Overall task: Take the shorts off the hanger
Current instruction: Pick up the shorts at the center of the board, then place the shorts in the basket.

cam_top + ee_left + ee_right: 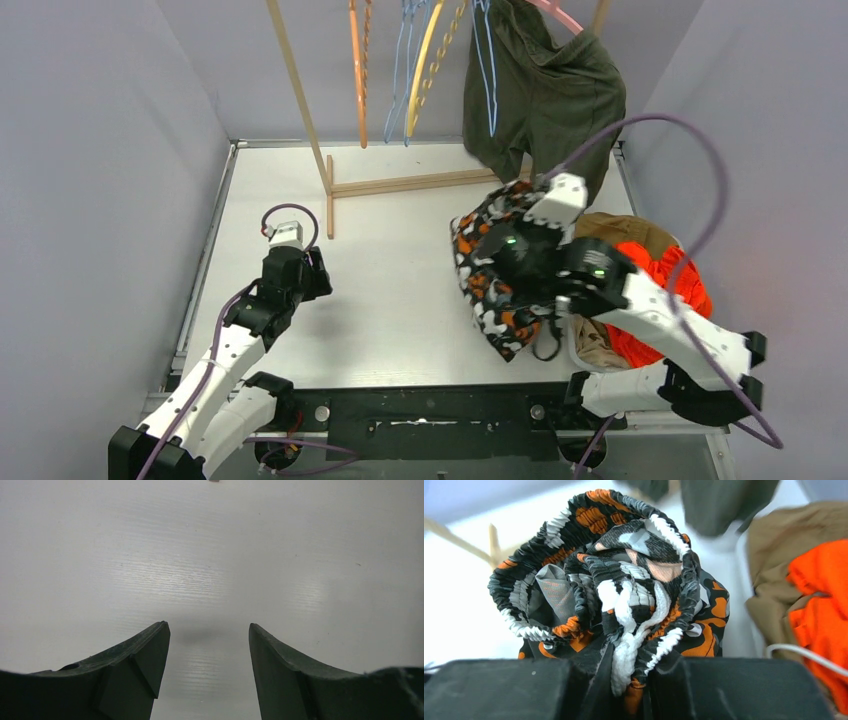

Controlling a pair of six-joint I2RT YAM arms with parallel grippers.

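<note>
The right gripper clenches the camouflage shorts by their ruched elastic waistband; limp dark green shorts hang at 12 o'clock. The left gripper is released above the table.

Bright, even light — soft glare on the table, backgrounds blurred.

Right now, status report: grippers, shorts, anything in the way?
Left gripper open, empty, over the table. Right gripper shut on camouflage shorts, at the waistband. Dark green shorts hang at the back. Nothing in the way seen.
</note>
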